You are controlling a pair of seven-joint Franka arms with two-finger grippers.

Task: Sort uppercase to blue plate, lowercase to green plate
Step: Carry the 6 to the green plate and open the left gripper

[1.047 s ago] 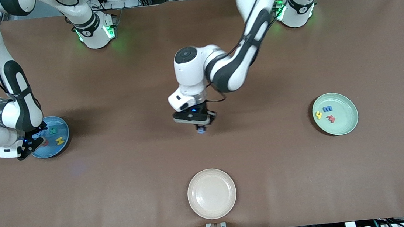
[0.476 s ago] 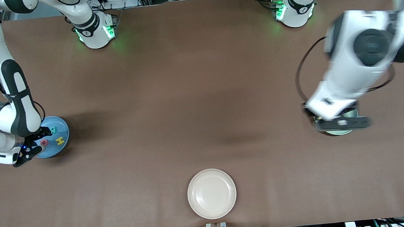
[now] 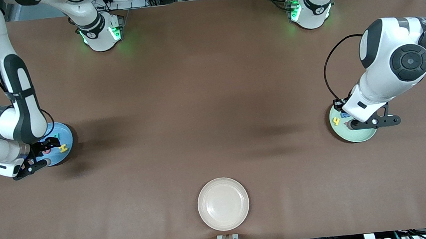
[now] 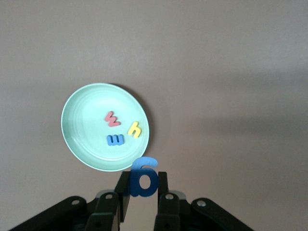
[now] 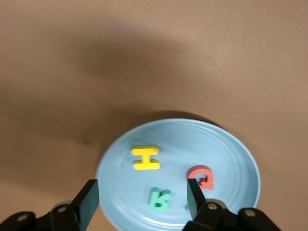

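Overhead, the left gripper (image 4: 142,195) pinches a small flat blue g (image 4: 144,177) above the round mint-green plate (image 4: 77,144); the right gripper (image 5: 140,202) hangs spread over the sky-blue plate (image 5: 231,154).

We see our left gripper (image 3: 351,123) over the green plate (image 3: 359,136), right gripper (image 3: 40,153) over the blue plate (image 3: 64,139).

A round cream plate (image 3: 223,204) sits alone on the brown counter (image 3: 210,96), well apart from either arm's fingers.
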